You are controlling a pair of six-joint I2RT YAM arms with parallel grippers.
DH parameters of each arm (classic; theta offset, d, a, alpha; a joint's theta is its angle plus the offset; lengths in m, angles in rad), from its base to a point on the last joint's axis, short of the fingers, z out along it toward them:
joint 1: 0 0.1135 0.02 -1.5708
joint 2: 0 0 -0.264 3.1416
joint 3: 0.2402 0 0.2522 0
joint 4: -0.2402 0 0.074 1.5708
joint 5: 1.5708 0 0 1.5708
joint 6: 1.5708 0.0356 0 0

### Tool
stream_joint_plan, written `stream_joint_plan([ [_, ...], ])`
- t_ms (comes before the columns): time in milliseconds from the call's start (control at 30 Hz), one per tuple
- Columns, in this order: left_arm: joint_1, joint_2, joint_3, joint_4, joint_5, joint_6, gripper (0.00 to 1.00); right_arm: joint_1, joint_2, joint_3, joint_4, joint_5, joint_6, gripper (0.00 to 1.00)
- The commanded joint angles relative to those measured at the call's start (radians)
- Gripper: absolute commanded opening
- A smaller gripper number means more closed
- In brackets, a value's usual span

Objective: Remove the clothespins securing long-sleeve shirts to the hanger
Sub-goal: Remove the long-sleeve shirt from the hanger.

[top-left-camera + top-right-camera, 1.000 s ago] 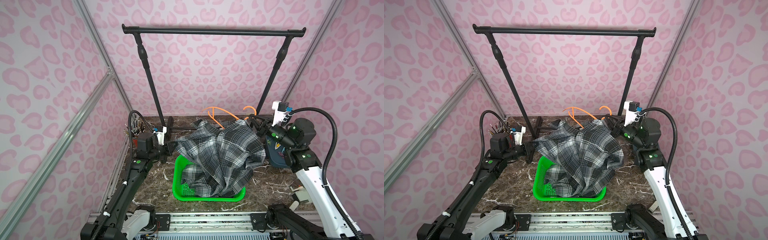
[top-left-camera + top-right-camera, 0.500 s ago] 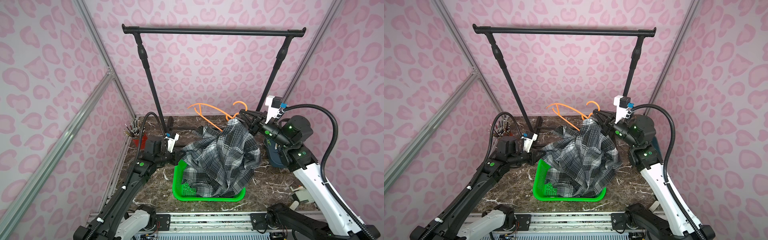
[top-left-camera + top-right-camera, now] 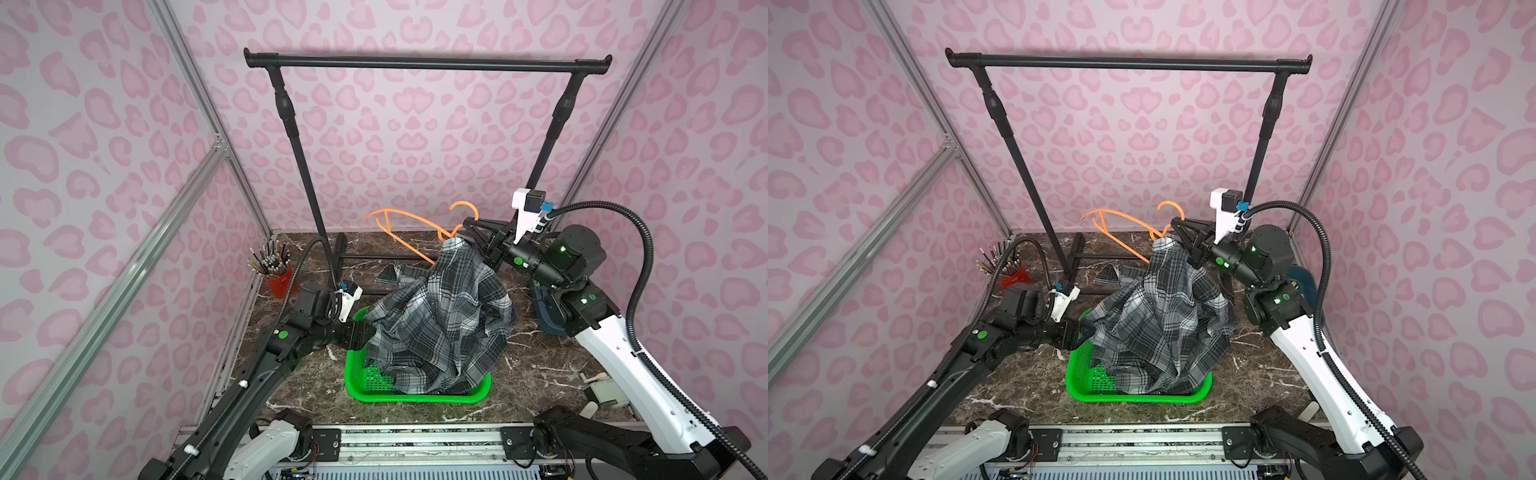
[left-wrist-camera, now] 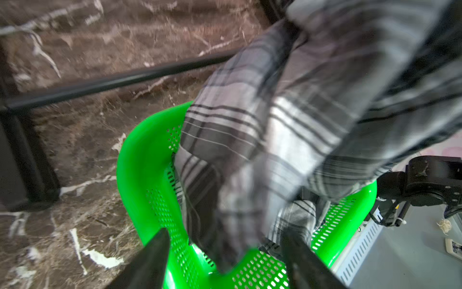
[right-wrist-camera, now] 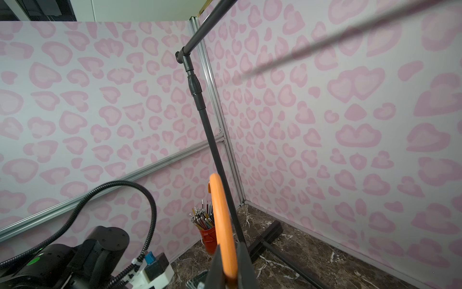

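Observation:
The orange hanger [image 3: 399, 216] hangs tilted in the air at the back, one bare shoulder pointing left. My right gripper [image 3: 465, 227] is shut on its neck just below the hook [image 5: 221, 207]. The plaid long-sleeve shirt [image 3: 436, 324] hangs from the hanger's other end and drapes into the green basket [image 3: 415, 400]. My left gripper [image 4: 225, 232] is open over the basket's left rim, and blurred shirt cloth [image 4: 275, 125] hangs between its spread fingers. In both top views the shirt's left edge covers those fingertips. The clothespins are out of view.
The tall black garment rack [image 3: 428, 64] spans the back, with its feet on the marble floor behind the basket. A red cup of pencils [image 3: 278, 282] stands at the back left. A dark blue object [image 3: 544, 320] sits under my right arm, and small white items [image 3: 598, 386] lie at the front right.
My right gripper has lifted the hanger and the shirt's collar. My left gripper has moved right to the basket and opened, and the shirt edge it was stretching now hangs slack.

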Motion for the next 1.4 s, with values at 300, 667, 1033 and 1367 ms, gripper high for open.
stream_joint_plan([
  [300,0.065,-0.045,0.258,0.107,0.256,0.216,0.97,0.000,0.011,-0.028,-0.084,-0.047,-0.076,0.00],
  [667,0.080,0.285,0.731,-0.143,0.380,0.588,0.99,-0.054,0.126,0.098,-0.287,-0.374,-0.255,0.00],
  [1033,0.027,0.499,0.934,-0.353,0.381,0.675,0.96,-0.047,0.194,0.203,-0.393,-0.562,-0.358,0.00],
  [1367,-0.023,0.584,0.939,-0.377,0.376,0.672,0.85,-0.020,0.203,0.230,-0.361,-0.543,-0.349,0.00],
])
